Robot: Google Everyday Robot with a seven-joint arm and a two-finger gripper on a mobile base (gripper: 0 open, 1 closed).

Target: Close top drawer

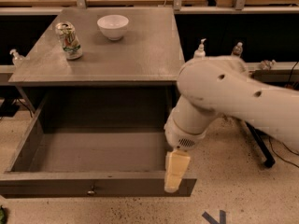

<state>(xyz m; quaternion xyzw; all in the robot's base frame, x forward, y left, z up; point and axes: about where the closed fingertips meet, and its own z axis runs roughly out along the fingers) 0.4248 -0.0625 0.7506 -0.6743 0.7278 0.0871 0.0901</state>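
Note:
The top drawer is pulled far out of the grey cabinet. It is wide, deep and dark grey, empty inside, with a small metal knob at the centre of its flat front. My white arm comes in from the right and bends down over the drawer's right front corner. My gripper hangs with its cream-coloured fingers pointing down, their tips near the bottom edge of the drawer front near the right end.
On the cabinet top stand a drink can at the left and a white bowl at the back. Dispenser bottles stand on shelves to the right and left. A dark stand leg lies on the floor at right.

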